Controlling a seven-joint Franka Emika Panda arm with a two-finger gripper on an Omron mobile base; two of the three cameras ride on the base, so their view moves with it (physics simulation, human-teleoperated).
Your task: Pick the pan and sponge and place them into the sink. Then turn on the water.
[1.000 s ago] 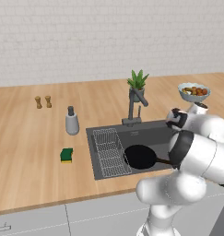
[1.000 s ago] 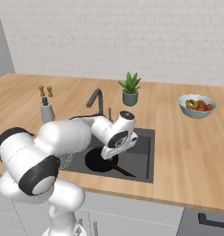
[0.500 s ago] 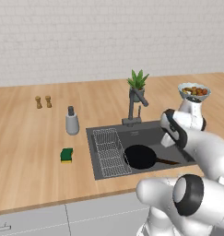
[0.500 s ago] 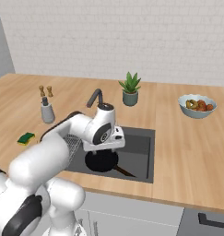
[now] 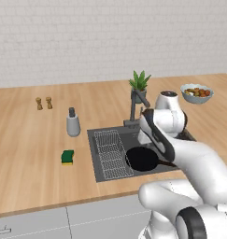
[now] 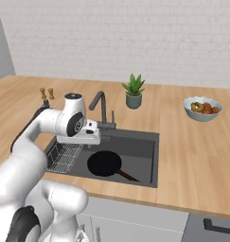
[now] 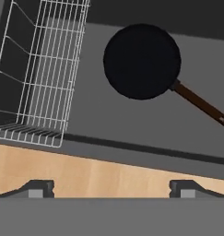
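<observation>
Already the pan (image 7: 142,61) lies in the sink (image 5: 100,140); jaws spread, empty. Next, the sponge (image 5: 67,157) (soft, light) at nine o'clock on the tabletop (image 5: 31,154): probably pinch its long sides.

White robot arm with dark joints

The arm (image 5: 180,154) is made of thick, rounded, glossy white segments, with black bands at the joints and a grey-black ring at 5 o'clock. The hand (image 6: 81,137) is a flat white block; two small dark grey fingertips (image 7: 39,188).
</observation>
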